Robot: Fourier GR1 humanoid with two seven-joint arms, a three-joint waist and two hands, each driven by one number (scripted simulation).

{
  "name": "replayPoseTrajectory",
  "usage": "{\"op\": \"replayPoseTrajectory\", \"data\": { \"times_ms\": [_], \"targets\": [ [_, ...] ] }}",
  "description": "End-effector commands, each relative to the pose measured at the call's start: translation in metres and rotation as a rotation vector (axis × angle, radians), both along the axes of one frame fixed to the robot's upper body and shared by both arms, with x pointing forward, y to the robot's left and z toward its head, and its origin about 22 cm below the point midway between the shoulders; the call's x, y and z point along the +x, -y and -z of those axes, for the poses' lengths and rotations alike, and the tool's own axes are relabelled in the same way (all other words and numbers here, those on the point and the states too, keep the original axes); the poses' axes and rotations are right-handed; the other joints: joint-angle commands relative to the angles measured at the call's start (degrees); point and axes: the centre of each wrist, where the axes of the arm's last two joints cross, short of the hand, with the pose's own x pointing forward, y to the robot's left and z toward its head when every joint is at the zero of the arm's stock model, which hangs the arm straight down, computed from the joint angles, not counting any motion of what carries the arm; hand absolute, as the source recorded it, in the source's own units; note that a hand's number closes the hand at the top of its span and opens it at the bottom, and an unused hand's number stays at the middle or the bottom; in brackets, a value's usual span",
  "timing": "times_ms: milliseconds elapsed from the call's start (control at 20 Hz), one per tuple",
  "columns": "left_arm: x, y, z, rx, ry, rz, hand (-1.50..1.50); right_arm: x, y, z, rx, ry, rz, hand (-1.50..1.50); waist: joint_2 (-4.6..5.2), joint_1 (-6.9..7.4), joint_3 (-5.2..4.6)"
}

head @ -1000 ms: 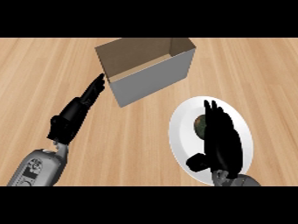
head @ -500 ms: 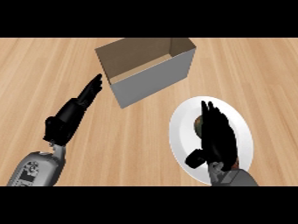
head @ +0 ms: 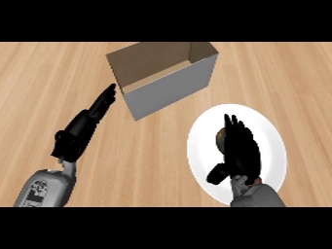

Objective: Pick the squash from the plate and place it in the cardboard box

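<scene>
Right hand [head: 242, 151] lies over the dark squash [head: 221, 138] on the round white plate [head: 270, 131]; whether its fingers grasp cannot be told. Left hand [head: 82, 127], fingers straight and released, points toward the open cardboard box [head: 170, 85].

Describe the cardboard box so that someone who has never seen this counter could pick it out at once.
Start from the wooden counter and look to its far middle. There stands the cardboard box, turned at an angle, its top open, brown inside with grey outer walls. It is the only upright, straight-sided thing here: the white plate nearer on the right is flat and round, and the left hand points at the box's near corner.
</scene>
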Motion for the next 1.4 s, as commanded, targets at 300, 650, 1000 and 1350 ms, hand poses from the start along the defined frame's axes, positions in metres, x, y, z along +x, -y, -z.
{"op": "replayPoseTrajectory", "data": {
  "times_ms": [300, 650, 1000, 1350],
  "targets": [
    [0.008, 0.006, 0.011, 0.000, 0.003, 0.008, 0.00, 0.016, -0.001, 0.034, -0.073, -0.023, 0.024, -1.50, 0.22, 0.05, 0.08],
    [-0.007, 0.001, -0.001, -0.006, -0.013, 0.006, 0.00, -0.005, 0.029, 0.045, -0.088, -0.067, -0.030, 1.50, 0.10, 0.10, 0.09],
    [0.000, 0.014, -0.006, -0.007, 0.002, 0.046, 0.00, -0.001, -0.046, 0.009, -0.117, 0.002, -0.652, 1.50, 0.39, 2.64, 0.07],
    [-0.002, 0.009, -0.005, -0.012, 0.018, 0.010, 0.00, -0.009, -0.080, -0.026, -0.123, 0.197, -1.106, 1.50, 0.05, 0.61, 0.09]
  ]
}}
